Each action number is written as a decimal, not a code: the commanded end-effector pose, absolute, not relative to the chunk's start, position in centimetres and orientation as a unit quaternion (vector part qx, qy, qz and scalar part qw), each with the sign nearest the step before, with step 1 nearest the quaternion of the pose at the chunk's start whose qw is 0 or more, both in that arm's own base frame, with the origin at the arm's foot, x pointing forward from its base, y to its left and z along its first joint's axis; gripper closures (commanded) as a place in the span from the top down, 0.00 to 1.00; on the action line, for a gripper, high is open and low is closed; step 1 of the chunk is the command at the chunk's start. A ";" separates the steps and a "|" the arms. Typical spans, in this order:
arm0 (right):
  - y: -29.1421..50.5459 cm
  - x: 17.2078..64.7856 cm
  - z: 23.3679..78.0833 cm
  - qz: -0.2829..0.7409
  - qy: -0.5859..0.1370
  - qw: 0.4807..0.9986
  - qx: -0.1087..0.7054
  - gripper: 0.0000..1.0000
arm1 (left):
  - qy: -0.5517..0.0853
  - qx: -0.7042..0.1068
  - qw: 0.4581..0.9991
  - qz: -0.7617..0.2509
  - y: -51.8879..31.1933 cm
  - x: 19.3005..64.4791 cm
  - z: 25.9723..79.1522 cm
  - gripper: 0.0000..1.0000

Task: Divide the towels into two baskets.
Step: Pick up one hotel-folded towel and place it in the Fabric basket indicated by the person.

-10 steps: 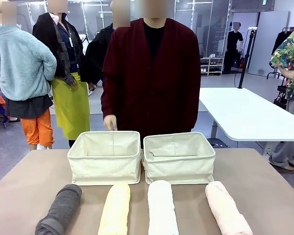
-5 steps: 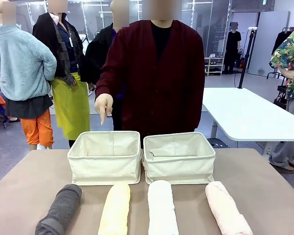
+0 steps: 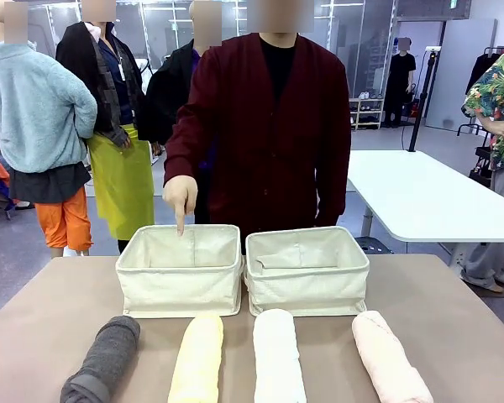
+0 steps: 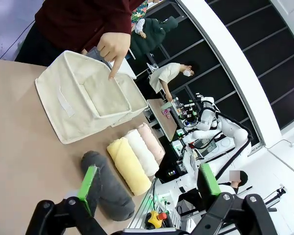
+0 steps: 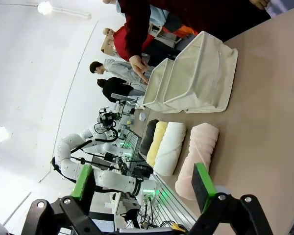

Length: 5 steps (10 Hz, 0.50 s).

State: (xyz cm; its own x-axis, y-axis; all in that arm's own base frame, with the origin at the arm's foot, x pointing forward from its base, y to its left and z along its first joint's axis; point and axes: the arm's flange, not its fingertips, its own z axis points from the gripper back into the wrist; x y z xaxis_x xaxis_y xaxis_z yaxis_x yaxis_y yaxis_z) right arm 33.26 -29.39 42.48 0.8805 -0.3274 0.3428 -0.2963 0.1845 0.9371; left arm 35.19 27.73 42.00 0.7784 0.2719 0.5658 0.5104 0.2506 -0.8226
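Four rolled towels lie in a row near the table's front edge: dark grey (image 3: 105, 357), pale yellow (image 3: 197, 357), white (image 3: 277, 357) and pale pink (image 3: 389, 357). Behind them stand two cream baskets side by side, the left (image 3: 181, 285) and the right (image 3: 309, 290), both without towels. The person's hand (image 3: 181, 197) points a finger down into the left basket. My left gripper (image 4: 147, 185) is open above the grey towel (image 4: 108, 188), holding nothing. My right gripper (image 5: 142, 181) is open near the pink towel (image 5: 198, 156), also holding nothing.
The person in a dark red cardigan (image 3: 269, 134) stands at the far side, right behind the baskets. A white table (image 3: 420, 197) stands off to the right. Bare brown tabletop (image 3: 454, 311) lies on both sides of the baskets.
The person's hand rose from beside the left basket, moved forward, and now points a finger down into that basket. The towels and baskets have not moved.
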 end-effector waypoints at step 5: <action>-29.5 33.1 42.8 -0.012 -0.244 0.727 0.641 1.00 | -0.224 -0.435 0.848 -0.204 12.7 34.3 47.4 1.00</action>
